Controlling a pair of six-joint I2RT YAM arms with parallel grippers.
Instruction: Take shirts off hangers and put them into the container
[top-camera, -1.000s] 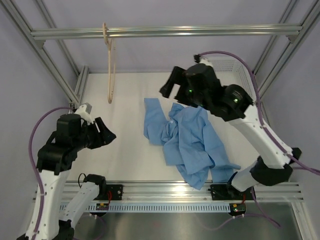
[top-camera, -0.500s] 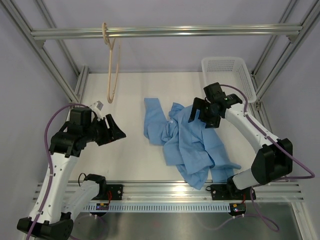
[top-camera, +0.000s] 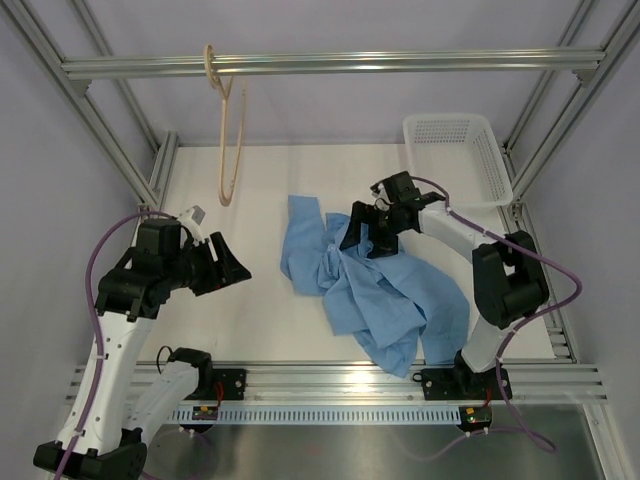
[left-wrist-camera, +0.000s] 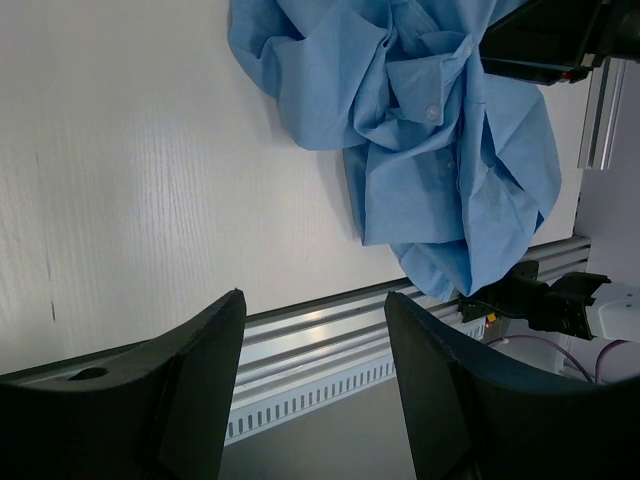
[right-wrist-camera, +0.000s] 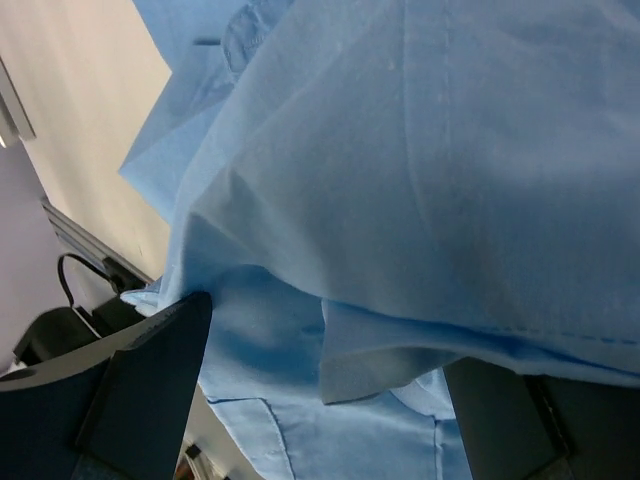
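The light blue shirt (top-camera: 385, 290) is off the wooden hanger (top-camera: 229, 140), which hangs bare from the aluminium rail (top-camera: 400, 62) at the upper left of the overhead view. The shirt lies crumpled on the white table (top-camera: 260, 330) in the middle of that frame, with one part spread toward the left and the rest trailing down toward the lower edge. The white mesh basket (top-camera: 458, 155) stands at the upper right, apart from the cloth and with nothing showing inside it.

The step in hand looks like picking the shirt up for the basket. The right gripper (top-camera: 362, 232) sits low on the upper edge of the heap. In its wrist view its fingers (right-wrist-camera: 140, 385) stand wide apart with a raised fold of the shirt (right-wrist-camera: 420, 180) lying between them, not yet pinched. The left gripper (top-camera: 215, 265) hovers at the left of the frame, well apart from the cloth, its fingers (left-wrist-camera: 190, 385) also spread with only table beneath.

The next move probably calls for the right fingers to close firmly on that fold, then a high lift toward the upper right. The shirt is wider than the basket, so its loose parts may drape over the rim.
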